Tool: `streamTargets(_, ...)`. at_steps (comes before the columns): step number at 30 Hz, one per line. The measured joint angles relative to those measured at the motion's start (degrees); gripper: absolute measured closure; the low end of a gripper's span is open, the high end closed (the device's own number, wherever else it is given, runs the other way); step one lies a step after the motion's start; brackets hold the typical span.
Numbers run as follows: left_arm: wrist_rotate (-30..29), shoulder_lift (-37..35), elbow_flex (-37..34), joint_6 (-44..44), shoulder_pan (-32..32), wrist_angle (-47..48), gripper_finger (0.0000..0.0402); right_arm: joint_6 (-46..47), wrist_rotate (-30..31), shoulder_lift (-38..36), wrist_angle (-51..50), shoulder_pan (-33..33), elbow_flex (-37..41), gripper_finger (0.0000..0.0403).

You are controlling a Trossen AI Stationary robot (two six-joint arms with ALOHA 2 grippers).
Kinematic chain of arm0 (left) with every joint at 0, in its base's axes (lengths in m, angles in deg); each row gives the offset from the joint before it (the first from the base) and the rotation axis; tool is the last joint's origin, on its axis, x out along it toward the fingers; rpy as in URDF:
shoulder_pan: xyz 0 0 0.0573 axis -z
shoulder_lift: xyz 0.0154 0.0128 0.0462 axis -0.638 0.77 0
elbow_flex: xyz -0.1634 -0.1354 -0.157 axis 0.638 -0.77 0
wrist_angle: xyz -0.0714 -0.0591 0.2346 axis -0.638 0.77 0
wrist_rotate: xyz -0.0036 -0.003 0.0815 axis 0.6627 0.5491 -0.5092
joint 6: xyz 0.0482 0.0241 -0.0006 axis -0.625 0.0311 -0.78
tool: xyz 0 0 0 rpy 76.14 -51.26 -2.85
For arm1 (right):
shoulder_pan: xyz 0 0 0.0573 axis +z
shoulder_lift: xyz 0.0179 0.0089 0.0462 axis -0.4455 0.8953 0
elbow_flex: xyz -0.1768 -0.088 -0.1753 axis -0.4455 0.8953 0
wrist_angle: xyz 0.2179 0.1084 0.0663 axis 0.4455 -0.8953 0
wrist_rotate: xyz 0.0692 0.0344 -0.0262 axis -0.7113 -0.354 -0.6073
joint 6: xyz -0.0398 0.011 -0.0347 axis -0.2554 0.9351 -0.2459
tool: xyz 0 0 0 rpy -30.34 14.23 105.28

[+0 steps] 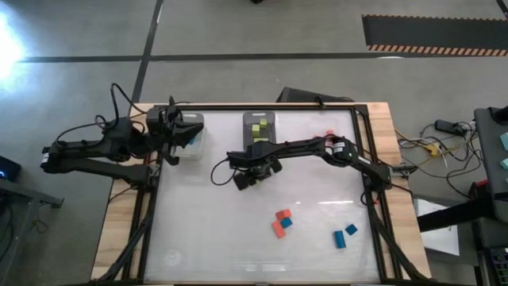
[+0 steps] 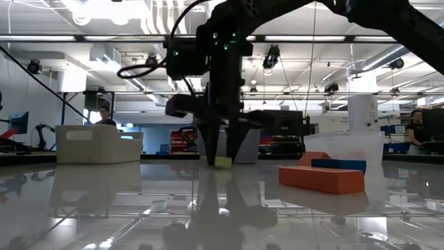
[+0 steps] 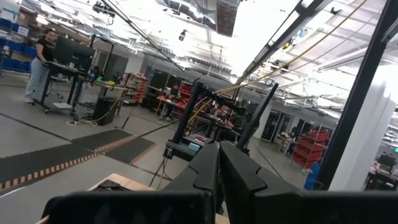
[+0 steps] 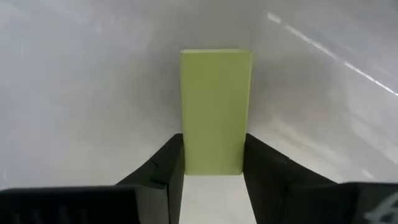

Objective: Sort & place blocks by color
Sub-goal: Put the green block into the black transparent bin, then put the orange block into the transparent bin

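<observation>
A lime green block (image 4: 215, 106) lies flat on the white table (image 1: 198, 230), near its middle. My right gripper (image 4: 213, 158) points down at it and is shut on its near end; the low view shows the block (image 2: 223, 161) between the fingertips on the table top. My left gripper (image 3: 219, 177) is shut and empty, raised at the table's far left beside a clear bin (image 1: 190, 131) that holds blue blocks. Loose orange-red and blue blocks (image 1: 282, 223) lie toward the near side, and two blue ones (image 1: 344, 234) lie further right. My right gripper pinches the green block's two long sides (image 4: 186, 155) between its two fingers, near one end of the block. The fingers come from above, steeply slanted down, and stand across the block's long sides. The block lies flat on the table.
A dark grey bin (image 1: 259, 127) with green blocks stands at the far middle, just behind my right gripper. Something red (image 1: 329, 133) shows at the far right. In the low view an orange-red block (image 2: 321, 178) with a blue one (image 2: 338, 165) behind it lies to the right.
</observation>
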Motion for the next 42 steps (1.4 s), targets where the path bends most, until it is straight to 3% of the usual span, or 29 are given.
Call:
streamTargets(4, 0.0, -0.1, 0.0, 0.0, 0.0, 0.0, 0.0401, -2.3, -2.9, -2.7, -2.5, 0.0, -1.9, 0.0285)
streamTargets(10, -1.6, 0.0, 0.0, 0.1, 0.0, -0.1, 0.0402, -4.9, -2.3, -10.3, -7.1, -0.7, -5.0, 0.0285)
streamTargets(16, -4.3, 0.5, 0.0, 0.1, 0.0, 0.0, 0.0402, -8.4, 0.4, -15.5, -6.9, -8.4, -4.7, 0.0285)
streamTargets(24, -8.6, 1.6, 0.1, 0.4, 0.0, -0.3, 0.0402, -14.9, -0.9, -12.1, -1.9, -17.9, -3.9, 0.0285)
streamTargets(33, -12.3, 2.2, 0.1, 0.4, 0.0, 0.0, 0.0402, -18.3, -1.0, -7.5, -1.5, -21.0, -3.9, 0.0284)
streamTargets(42, -14.0, 3.4, 0.0, 0.5, 0.0, -0.2, 0.0402, -18.6, 0.8, -7.6, -1.4, -20.9, -3.9, 0.0208)
